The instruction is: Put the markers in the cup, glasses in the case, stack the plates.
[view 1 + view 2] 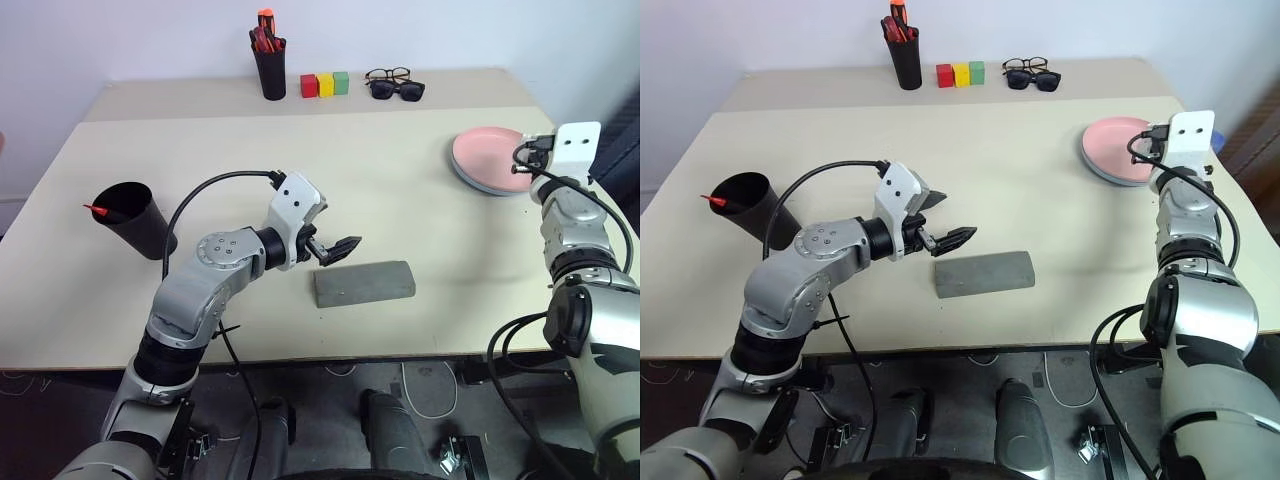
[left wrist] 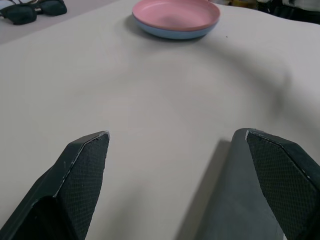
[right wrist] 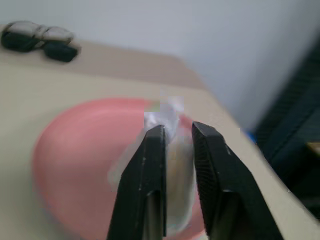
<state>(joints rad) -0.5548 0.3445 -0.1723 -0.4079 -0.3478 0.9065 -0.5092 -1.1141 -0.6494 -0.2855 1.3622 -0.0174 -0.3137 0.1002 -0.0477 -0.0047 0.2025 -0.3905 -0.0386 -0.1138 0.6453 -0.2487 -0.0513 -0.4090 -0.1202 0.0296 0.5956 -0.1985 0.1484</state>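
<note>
Stacked at the worktop's [image 1: 400, 190] far right edge, pink plate [image 1: 488, 155] atop blue plate [image 2: 172, 34], right pincer [image 3: 176, 134] hovering above, slightly parted around a crumpled white wad; left pincer [image 1: 335, 250] spread wide beside the shut grey case [image 1: 364, 284]

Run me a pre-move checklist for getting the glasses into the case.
1. Plates stacked: ok. The pink plate sits on the blue plate.
2. Marker in the cup: ok for one; a red-capped marker pokes from the black cup. The second marker: cannot tell.
3. Case open: not ok. The grey case lies shut on the table.
4. Glasses reachable: not ok. The clear glasses sit at the far edge, touching the sunglasses.
5. Left pincer free: ok, open and empty beside the case.
6. Right pincer clear of the plates: cannot tell.
</note>
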